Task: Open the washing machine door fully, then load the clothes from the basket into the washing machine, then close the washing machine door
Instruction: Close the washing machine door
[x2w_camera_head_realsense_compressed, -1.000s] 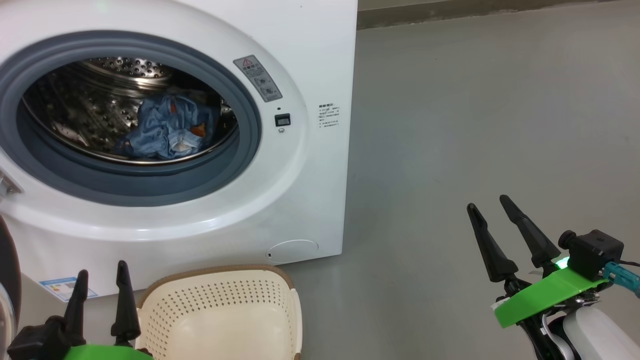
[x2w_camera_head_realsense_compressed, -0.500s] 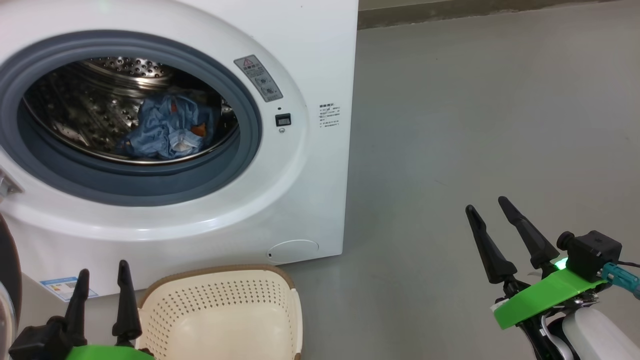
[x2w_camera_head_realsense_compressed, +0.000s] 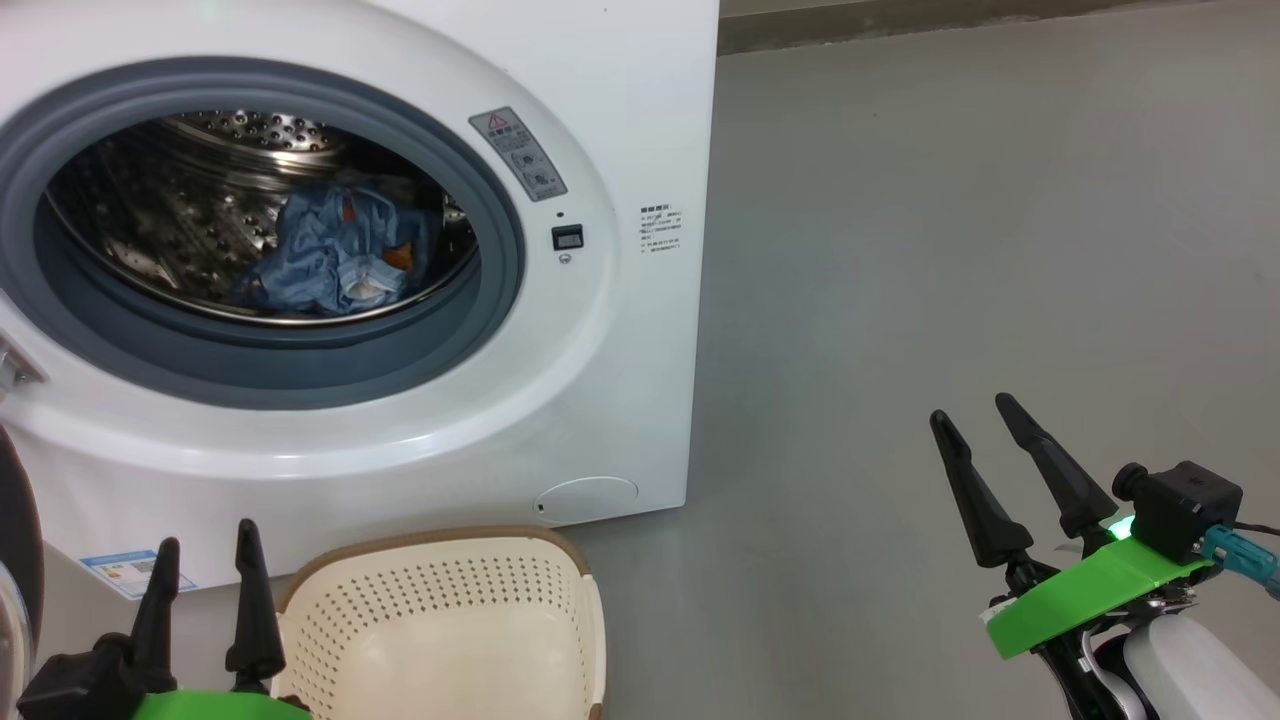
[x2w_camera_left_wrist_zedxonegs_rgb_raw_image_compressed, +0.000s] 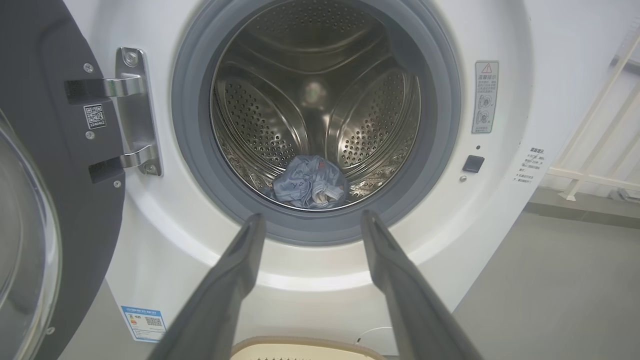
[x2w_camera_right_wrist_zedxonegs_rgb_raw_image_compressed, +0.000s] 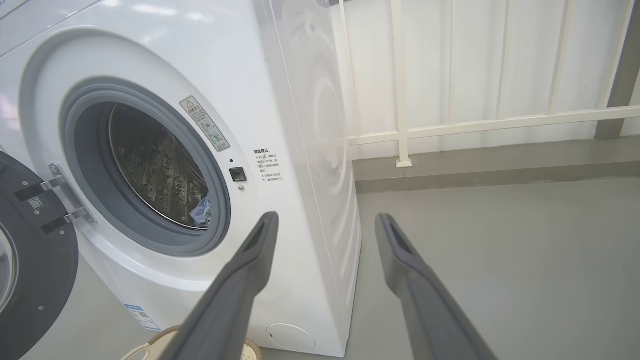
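The white washing machine stands with its door swung wide to the left on a steel hinge. Light blue clothes lie bunched at the bottom of the steel drum. The cream basket sits on the floor below the opening, and what shows of its inside holds nothing. My left gripper is open just left of the basket, low in front of the machine. Its fingers point at the drum. My right gripper is open over bare floor, right of the machine.
Grey floor stretches to the right of the machine. A white railing and wall run behind it. A blue label sticker sits low on the machine's front.
The head view shifted very slightly. Neither gripper moved, and the clothes, the door and the basket lie as before.
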